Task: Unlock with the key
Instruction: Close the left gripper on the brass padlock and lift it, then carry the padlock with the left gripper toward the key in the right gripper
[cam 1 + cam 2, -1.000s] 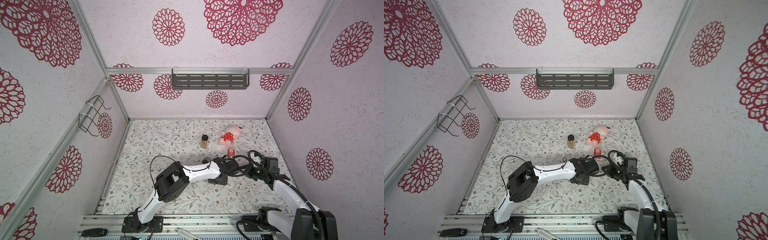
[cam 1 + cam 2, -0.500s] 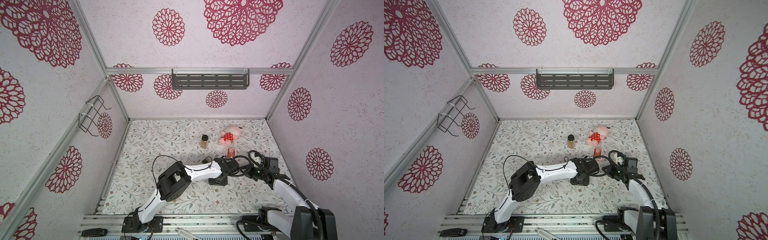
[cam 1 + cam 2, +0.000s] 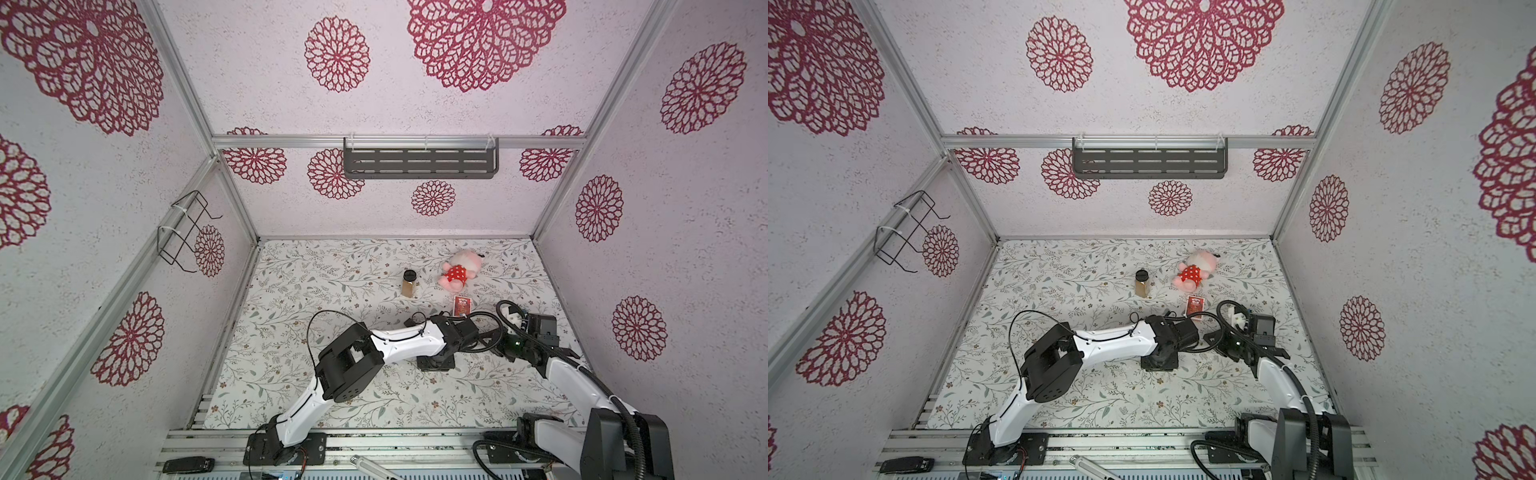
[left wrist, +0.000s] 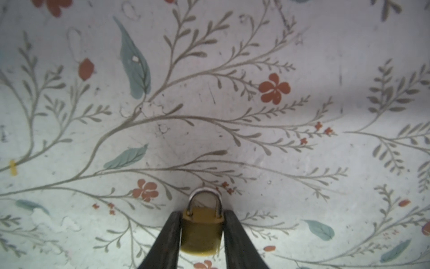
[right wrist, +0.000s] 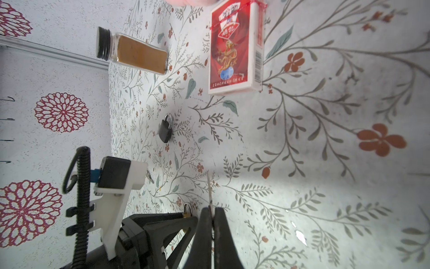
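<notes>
White walls (image 3: pixel 623 124) printed with red rosettes close in the scene, and a floral table (image 3: pixel 332 282) fills the lower middle of both top views. The left arm (image 3: pixel 399 343) reaches from the lower centre toward the right of centre. The right arm (image 3: pixel 573 378) comes in from the lower right corner to meet it. A grey slotted shelf (image 3: pixel 419 162) hangs on the back wall at upper centre, and a black wire rack (image 3: pixel 183 232) hangs on the side wall at the left.

A pink plush toy (image 3: pixel 457 270) in a red dotted dress lies near the back of the table, right of centre. Just below it in both top views lies a red card box (image 3: pixel 461 306), with a brown spice jar (image 3: pixel 409 284) standing to the toy's left.

In the left wrist view the left gripper (image 4: pixel 202 213) has its two dark fingers (image 4: pixel 172 233) pressed against both flanks of a brass padlock (image 4: pixel 201 233). The lock rests on the table with its shackle pointing away from the wrist. In the top views the wrist hides this lock, just right of centre in the lower half.

In the right wrist view a black padlock (image 5: pixel 165 130) lies apart on the table, between the jar and the left wrist. The right gripper (image 5: pixel 211 209) is pinched tight on a thin metal key (image 5: pixel 209 186), seen edge-on, with the blade sticking out past the fingertips. The key's tip hangs above the table, still a short way from the held lock; they do not touch.
</notes>
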Controlling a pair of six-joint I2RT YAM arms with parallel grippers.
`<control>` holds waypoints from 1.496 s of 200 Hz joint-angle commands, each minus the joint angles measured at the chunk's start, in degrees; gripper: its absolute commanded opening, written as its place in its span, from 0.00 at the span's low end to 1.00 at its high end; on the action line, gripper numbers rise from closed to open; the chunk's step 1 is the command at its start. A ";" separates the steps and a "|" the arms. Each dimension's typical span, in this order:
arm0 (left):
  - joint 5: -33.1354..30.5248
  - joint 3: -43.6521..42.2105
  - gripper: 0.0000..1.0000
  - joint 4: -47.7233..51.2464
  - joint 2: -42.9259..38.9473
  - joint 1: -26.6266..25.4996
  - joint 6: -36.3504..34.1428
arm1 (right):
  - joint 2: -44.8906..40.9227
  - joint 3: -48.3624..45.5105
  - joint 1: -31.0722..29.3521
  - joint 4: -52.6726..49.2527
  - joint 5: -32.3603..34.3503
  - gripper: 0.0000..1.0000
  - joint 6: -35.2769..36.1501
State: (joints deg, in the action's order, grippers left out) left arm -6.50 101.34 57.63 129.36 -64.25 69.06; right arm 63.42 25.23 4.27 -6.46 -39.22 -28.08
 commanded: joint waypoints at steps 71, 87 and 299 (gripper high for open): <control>-0.85 -0.61 0.27 3.38 2.29 -0.79 4.41 | -0.14 1.53 0.21 1.98 -2.69 0.00 0.40; -1.78 -0.56 0.25 2.90 1.57 -0.79 4.68 | -0.40 1.82 0.21 1.64 -2.66 0.00 0.55; -8.78 -28.17 0.00 -23.36 -34.78 15.38 10.45 | 5.52 11.11 -24.92 0.86 6.64 0.00 -4.95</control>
State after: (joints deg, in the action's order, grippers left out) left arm -13.39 74.56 41.28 96.97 -49.45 77.08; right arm 69.54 35.62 -16.62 -6.26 -34.65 -30.94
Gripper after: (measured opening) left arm 0.272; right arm 0.041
